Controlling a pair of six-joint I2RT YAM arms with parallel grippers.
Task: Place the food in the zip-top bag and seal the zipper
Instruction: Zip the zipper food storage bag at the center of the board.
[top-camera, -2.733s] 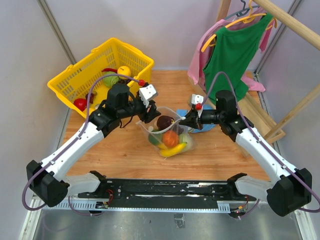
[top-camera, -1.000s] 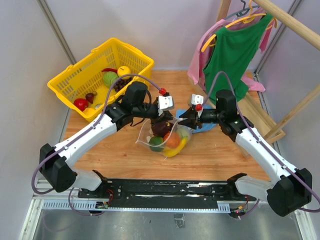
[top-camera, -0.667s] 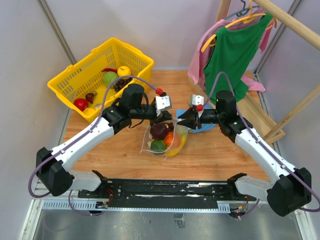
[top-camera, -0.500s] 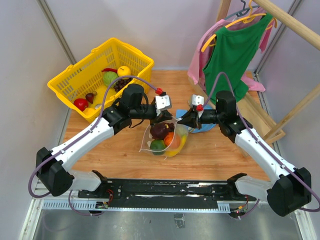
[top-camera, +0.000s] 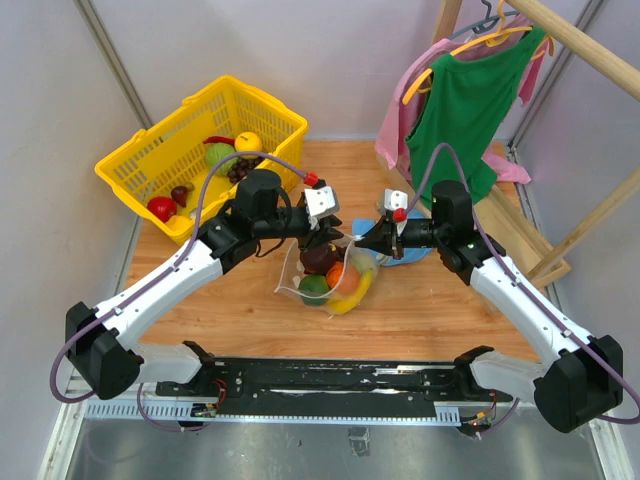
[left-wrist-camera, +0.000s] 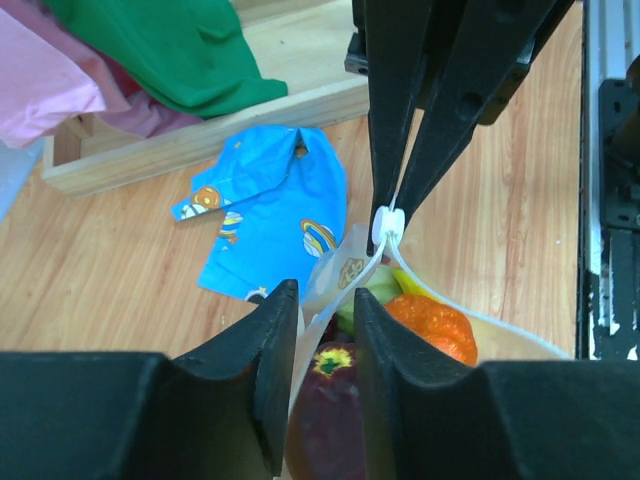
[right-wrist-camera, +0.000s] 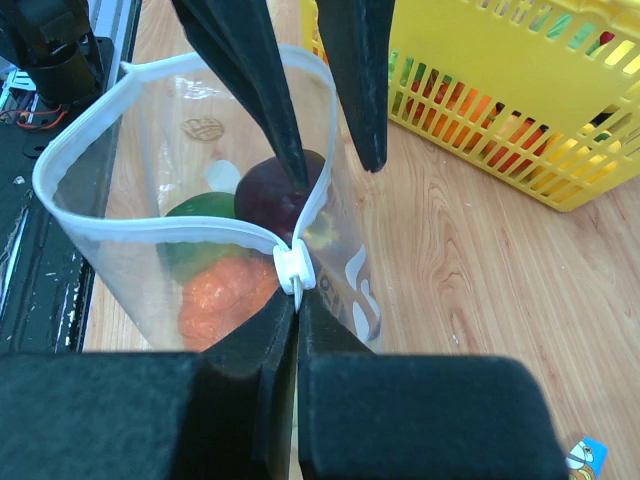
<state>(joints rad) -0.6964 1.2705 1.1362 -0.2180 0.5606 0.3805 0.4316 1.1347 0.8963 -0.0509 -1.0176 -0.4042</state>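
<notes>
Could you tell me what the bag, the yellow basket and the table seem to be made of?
Zip-top bag: thin, glossy clear plastic film; fruit shows through. Yellow basket: probably rigid moulded plastic, given its open lattice walls. Table: wood or wood-look laminate, with visible grain.

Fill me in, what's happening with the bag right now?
The food is in the bag. The right gripper pinches the zipper's end just behind the white slider, while the open left gripper straddles the zipper beside it. The mouth is open, not yet sealed.
</notes>
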